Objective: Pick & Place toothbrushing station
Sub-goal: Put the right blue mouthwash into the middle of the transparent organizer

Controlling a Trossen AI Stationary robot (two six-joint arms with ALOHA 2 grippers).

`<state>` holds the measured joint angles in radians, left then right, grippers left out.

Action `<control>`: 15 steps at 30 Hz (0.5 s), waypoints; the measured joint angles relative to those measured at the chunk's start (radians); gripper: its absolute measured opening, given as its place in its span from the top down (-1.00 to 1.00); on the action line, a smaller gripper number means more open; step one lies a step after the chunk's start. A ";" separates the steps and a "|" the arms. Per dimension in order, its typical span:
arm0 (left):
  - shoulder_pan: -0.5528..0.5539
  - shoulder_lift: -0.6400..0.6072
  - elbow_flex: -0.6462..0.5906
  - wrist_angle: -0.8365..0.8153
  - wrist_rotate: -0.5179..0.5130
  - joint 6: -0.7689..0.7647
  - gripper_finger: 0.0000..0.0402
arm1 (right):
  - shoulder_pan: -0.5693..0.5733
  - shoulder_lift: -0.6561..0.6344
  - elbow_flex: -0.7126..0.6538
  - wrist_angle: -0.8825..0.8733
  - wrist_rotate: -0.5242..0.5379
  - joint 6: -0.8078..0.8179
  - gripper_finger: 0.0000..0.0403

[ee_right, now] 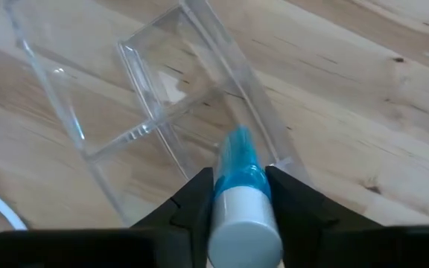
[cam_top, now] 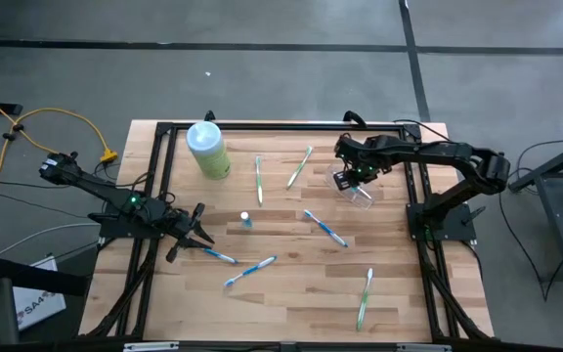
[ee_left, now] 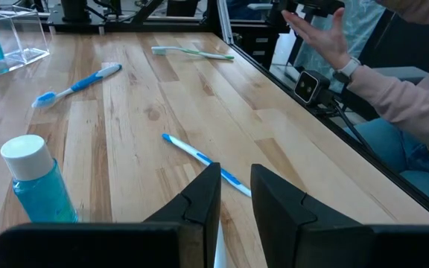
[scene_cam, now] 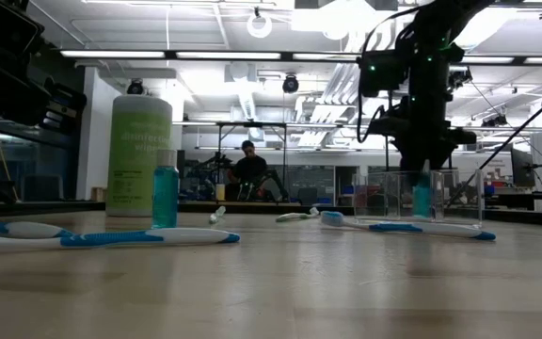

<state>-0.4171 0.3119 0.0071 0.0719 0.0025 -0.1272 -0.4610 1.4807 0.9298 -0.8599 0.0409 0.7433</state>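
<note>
Colourless see-through holder (cam_top: 358, 193) sitting on pale wood-grain table (cam_top: 291, 293); blue-and-white toothbrushes (cam_top: 249, 271) lying about; pale-green bottle (cam_top: 208, 152) wearing white cap.

Ceiling strip lights (scene_cam: 139, 54) glare behind my dim, backlit low view; my overhead view is evenly lit, shadows soft; my right wrist view blurs nearby.

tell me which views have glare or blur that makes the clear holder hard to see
Low view: the clear holder is backlit by bright ceiling strips, its walls faint, and the near table is blurred. Right wrist view: its edges catch highlights, and the blue tube between the right gripper fingers is out of focus. High view: it is small and nearly vanishes against the wood.
</note>
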 joint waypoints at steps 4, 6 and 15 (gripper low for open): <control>0.000 0.000 0.000 0.000 0.000 0.000 0.65 | 0.000 0.000 0.000 0.023 -0.014 -0.007 0.28; 0.000 0.000 0.000 0.000 0.000 0.000 0.65 | 0.000 0.000 0.000 0.028 -0.014 -0.007 0.24; 0.000 0.000 0.000 0.000 0.000 0.000 0.65 | 0.000 0.000 0.000 0.028 -0.014 -0.005 0.19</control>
<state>-0.4173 0.3119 0.0071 0.0719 0.0025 -0.1272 -0.4606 1.4807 0.9298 -0.8322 0.0265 0.7387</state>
